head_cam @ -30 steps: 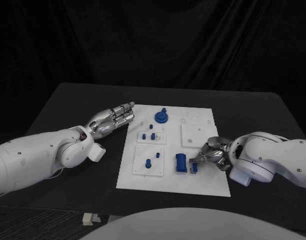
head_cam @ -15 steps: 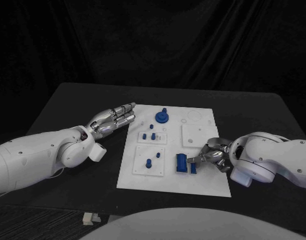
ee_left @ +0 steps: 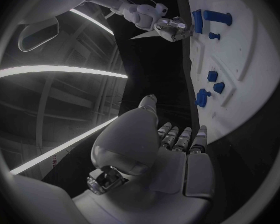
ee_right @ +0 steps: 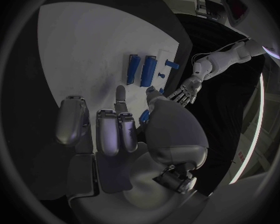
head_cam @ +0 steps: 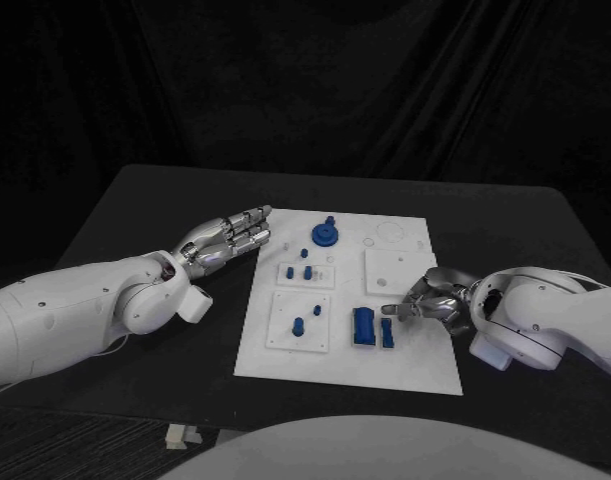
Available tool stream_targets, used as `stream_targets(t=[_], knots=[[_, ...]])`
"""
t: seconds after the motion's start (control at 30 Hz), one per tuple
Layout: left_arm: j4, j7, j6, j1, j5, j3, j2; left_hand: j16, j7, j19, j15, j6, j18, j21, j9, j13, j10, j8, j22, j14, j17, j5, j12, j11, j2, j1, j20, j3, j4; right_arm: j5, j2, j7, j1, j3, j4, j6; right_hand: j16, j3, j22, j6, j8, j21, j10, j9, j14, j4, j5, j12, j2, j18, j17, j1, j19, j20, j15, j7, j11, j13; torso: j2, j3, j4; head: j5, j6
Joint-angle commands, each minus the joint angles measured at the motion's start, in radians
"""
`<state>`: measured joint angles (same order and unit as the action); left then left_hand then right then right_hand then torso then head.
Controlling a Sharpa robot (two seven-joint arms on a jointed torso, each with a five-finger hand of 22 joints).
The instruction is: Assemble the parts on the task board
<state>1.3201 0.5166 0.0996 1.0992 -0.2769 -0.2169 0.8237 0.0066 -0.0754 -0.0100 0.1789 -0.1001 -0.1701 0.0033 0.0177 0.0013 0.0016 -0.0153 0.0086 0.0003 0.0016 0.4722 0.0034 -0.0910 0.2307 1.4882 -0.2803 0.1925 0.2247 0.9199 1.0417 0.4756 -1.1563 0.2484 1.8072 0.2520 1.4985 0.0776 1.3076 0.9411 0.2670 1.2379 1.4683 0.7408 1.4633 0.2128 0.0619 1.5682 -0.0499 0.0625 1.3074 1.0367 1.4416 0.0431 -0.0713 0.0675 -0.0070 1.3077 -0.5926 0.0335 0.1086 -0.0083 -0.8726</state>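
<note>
Head view: task board (head_cam: 406,365) sits mid-desk (head_cam: 132,200). My right robot hand (head_cam: 428,300) is over the board's right edge, fingers curled, next to two upright blue bars (head_cam: 364,327) near the front. Can't tell from here if it's pinching anything. My left robot hand (head_cam: 226,238) rests off the board's left edge, fingers straight and together, holding nothing. On the board: a round blue knob part (head_cam: 324,234) at the far end, small blue pegs (head_cam: 299,271) on the upper-left plate, two more pegs on the lower-left plate, and a raised square plate (head_cam: 389,268) on the right with empty holes. Left wrist view: left robot hand (ee_left: 177,144) flat beside the board (ee_left: 252,69), nothing in it; the right robot hand (ee_left: 171,29) shows at the far bars. Right wrist view: right robot hand (ee_right: 115,127) over the board (ee_right: 84,50), fingers partly curled, a small blue piece (ee_right: 144,116) at the thumb side, possibly pinched, but the view is too tight to be sure. Bars (ee_right: 142,70) lie just beyond the fingertips. Progress as I read it: several parts seated, at least one hole open, so partway through.
</note>
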Motion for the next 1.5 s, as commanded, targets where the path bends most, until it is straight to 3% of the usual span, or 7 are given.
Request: stream_targets(t=[0.03, 0.27, 0.4, 0.6, 0.83, 1.23, 1.5], knots=[[0.003, 0.009, 0.010, -0.001, 0.006, 0.001, 0.000, -0.007, -0.009, 0.001, 0.004, 0.000, -0.006, 0.004, 0.002, -0.001, -0.002, -0.006, 0.002, 0.000, -0.002, 0.004, -0.003, 0.002, 0.004, 0.007, -0.006, -0.001, -0.005, 0.131, 0.010, -0.076, 0.004, 0.000, 0.015, 0.056, 0.003, -0.014, 0.167, -0.028, 0.045, 0.006, 0.102, 0.031, 0.076, -0.003, 0.008, 0.003, 0.002, 0.010, 0.115, 0.033, 0.002, -0.003, 0.001, 0.000, 0.001, 0.263, -0.001, -0.0008, 0.0003, -0.002, 0.000], [0.002, 0.009, 0.010, -0.002, 0.006, 0.001, 0.000, -0.007, -0.012, 0.001, 0.004, -0.003, -0.006, 0.004, 0.002, -0.001, -0.002, -0.007, 0.002, 0.000, -0.002, 0.004, -0.003, 0.003, 0.004, 0.006, -0.006, -0.001, -0.006, 0.262, 0.032, -0.095, 0.014, 0.000, 0.045, 0.008, 0.001, -0.054, 0.168, -0.106, 0.235, 0.005, 0.102, 0.179, 0.074, 0.005, -0.003, 0.003, -0.001, 0.009, 0.111, 0.094, 0.003, -0.009, -0.009, -0.013, -0.008, 0.263, 0.000, -0.0006, -0.0004, -0.004, 0.000], [0.002, 0.009, 0.011, -0.002, 0.006, 0.001, 0.001, -0.007, -0.012, 0.001, 0.004, -0.003, -0.006, 0.004, 0.002, -0.001, -0.002, -0.007, 0.002, 0.000, -0.002, 0.004, -0.003, 0.003, 0.004, 0.006, -0.006, -0.001, -0.006, 0.306, 0.042, -0.089, 0.021, 0.000, 0.059, -0.021, -0.001, -0.069, 0.167, -0.148, 0.314, -0.001, 0.102, 0.242, 0.073, 0.028, -0.009, 0.003, -0.017, 0.010, 0.107, 0.106, 0.001, -0.013, -0.009, -0.017, -0.013, 0.263, -0.001, -0.0002, -0.0005, -0.004, 0.000], [0.002, 0.011, 0.011, -0.003, 0.006, 0.001, 0.003, -0.007, -0.015, 0.001, 0.004, -0.005, -0.005, 0.004, 0.002, -0.001, -0.002, -0.008, 0.002, 0.000, -0.002, 0.004, -0.003, 0.003, 0.003, 0.005, -0.006, -0.001, -0.007, 0.329, 0.063, -0.081, 0.043, 0.000, 0.080, -0.040, -0.004, -0.075, 0.165, -0.178, 0.387, -0.010, 0.102, 0.300, 0.072, 0.061, -0.012, 0.003, -0.037, 0.012, 0.103, 0.120, -0.002, -0.016, -0.014, -0.022, -0.018, 0.263, 0.000, -0.0006, -0.0001, -0.003, 0.000], [0.003, 0.011, 0.011, -0.004, 0.006, 0.001, 0.007, -0.007, -0.015, 0.001, 0.004, -0.004, -0.005, 0.004, 0.002, -0.001, -0.002, -0.008, 0.002, 0.000, -0.002, 0.004, -0.003, 0.003, 0.003, 0.005, -0.006, -0.002, -0.007, 0.336, 0.072, -0.077, 0.066, 0.000, 0.090, -0.042, -0.003, -0.079, 0.165, -0.190, 0.422, -0.009, 0.102, 0.327, 0.072, 0.077, -0.013, 0.003, -0.049, 0.011, 0.106, 0.112, -0.001, -0.019, -0.017, -0.026, -0.022, 0.263, 0.001, -0.0003, -0.0012, -0.004, 0.000], [0.002, 0.009, 0.013, -0.007, 0.006, 0.001, 0.007, -0.007, -0.016, 0.001, 0.005, -0.006, -0.005, 0.004, 0.003, -0.001, -0.002, -0.008, 0.002, 0.000, -0.002, 0.004, -0.003, 0.002, 0.003, 0.005, -0.006, -0.002, -0.008, 0.338, 0.063, -0.075, 0.074, 0.000, 0.082, -0.032, 0.000, -0.076, 0.167, -0.188, 0.443, -0.003, 0.102, 0.342, 0.074, 0.077, -0.012, 0.003, -0.037, 0.010, 0.112, 0.104, 0.002, -0.021, -0.019, -0.030, -0.024, 0.263, 0.000, -0.0002, -0.0029, -0.001, 0.000], [0.002, 0.007, 0.017, -0.007, 0.006, 0.001, 0.006, -0.007, -0.018, 0.001, 0.005, -0.007, -0.005, 0.004, 0.003, -0.001, -0.002, -0.008, 0.002, 0.000, -0.002, 0.004, -0.003, 0.001, 0.003, 0.004, -0.007, -0.002, -0.009, 0.338, 0.053, -0.059, 0.077, 0.000, 0.072, -0.037, 0.000, -0.067, 0.167, -0.187, 0.459, -0.003, 0.102, 0.351, 0.074, 0.068, -0.009, 0.003, -0.023, 0.010, 0.111, 0.121, 0.003, -0.023, -0.021, -0.033, -0.027, 0.263, -0.001, -0.0005, 0.0018, -0.006, 0.000]])
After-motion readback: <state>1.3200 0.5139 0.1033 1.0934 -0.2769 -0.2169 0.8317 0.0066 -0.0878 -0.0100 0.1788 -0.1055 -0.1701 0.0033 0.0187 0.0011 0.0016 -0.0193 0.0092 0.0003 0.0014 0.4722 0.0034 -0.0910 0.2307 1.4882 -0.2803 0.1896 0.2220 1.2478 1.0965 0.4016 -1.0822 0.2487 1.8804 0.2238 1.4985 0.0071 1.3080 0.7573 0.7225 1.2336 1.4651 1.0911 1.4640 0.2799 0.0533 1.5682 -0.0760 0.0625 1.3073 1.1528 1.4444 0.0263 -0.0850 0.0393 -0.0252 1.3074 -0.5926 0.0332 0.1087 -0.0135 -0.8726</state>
